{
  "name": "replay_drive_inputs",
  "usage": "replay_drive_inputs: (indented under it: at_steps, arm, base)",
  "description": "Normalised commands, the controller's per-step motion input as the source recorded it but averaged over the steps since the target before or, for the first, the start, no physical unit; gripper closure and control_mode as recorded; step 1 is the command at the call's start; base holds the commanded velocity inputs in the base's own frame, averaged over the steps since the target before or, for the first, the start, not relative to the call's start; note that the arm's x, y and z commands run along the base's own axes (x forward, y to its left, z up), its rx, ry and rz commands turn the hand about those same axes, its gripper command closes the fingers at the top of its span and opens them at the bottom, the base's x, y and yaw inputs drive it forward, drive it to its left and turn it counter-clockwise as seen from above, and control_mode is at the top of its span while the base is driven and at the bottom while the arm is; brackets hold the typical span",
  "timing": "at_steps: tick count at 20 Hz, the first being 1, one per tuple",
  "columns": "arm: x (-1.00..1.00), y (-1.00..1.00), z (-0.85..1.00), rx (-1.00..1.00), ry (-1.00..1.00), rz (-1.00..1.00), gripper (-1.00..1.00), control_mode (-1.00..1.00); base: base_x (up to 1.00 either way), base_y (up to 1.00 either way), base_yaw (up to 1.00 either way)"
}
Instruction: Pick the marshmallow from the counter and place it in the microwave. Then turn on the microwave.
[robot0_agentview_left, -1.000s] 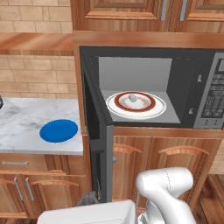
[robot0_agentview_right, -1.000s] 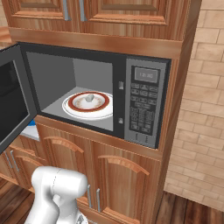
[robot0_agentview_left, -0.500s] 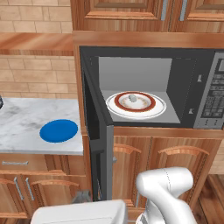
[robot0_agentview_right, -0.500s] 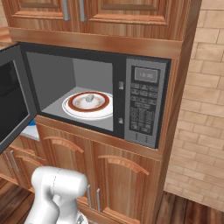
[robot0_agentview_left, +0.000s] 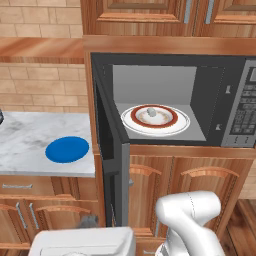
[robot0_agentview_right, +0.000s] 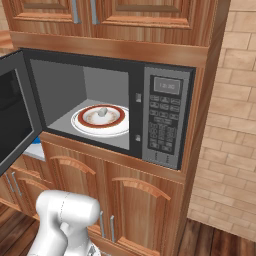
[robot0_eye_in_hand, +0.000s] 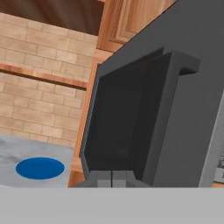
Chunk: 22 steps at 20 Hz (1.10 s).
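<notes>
**Marshmallow seated in the microwave; door closing is the step in hand**

The marshmallow (robot0_agentview_left: 151, 111) rests on the white red-rimmed plate (robot0_agentview_left: 181, 123) inside the microwave (robot0_agentview_right: 165, 75), roughly at the plate's centre. The placing step reads as complete. What remains is to shut the door (robot0_agentview_left: 116, 165) and then start the oven from the keypad (robot0_agentview_right: 164, 125).

Claw state: the claw (robot0_eye_in_hand: 112, 178) has its fingertips pressed together, with nothing between them. In the hand view it sits low, pointing at the dark glass of the open door, close to it; whether it touches the panel cannot be told.

Next move, as judged: push the door's free edge round toward the cavity until it latches, then bring the closed tips to the start button on the keypad. The button itself is too small to identify here.

Edges and room:
- The door stands swung out to the left, edge-on in the left base view, its free edge projecting over the lower cabinets (robot0_agentview_right: 135, 200).
- The bench (robot0_agentview_left: 25, 145) with the round blue plate (robot0_agentview_left: 67, 149) lies to the left of the door, just behind its swing.
- A wooden shelf ledge (robot0_agentview_left: 40, 50) runs above the bench.
- The front of the keypad is unobstructed.
</notes>
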Motion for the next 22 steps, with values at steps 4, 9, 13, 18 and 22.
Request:
replay_drive_inputs:
  at_steps: [4,9,13,18,22]
  arm:
    - [0.14,0.14,-0.12,0.00,0.00,-0.08,1.00,-1.00]
    - [0.12,0.13,-0.11,0.00,0.00,-0.09,1.00,-1.00]
    - [0.14,0.18,-0.15,0.00,0.00,-0.08,1.00,-1.00]
    - [0.17,0.24,-0.18,0.00,0.00,-0.09,1.00,-1.00]
    - [0.16,0.23,-0.16,0.00,0.00,-0.08,1.00,-1.00]
  base:
    - [0.00,0.00,0.00]
    - [0.00,0.00,0.00]
    - [0.00,0.00,0.00]
    - [0.00,0.00,0.00]
    - [0.00,0.00,0.00]
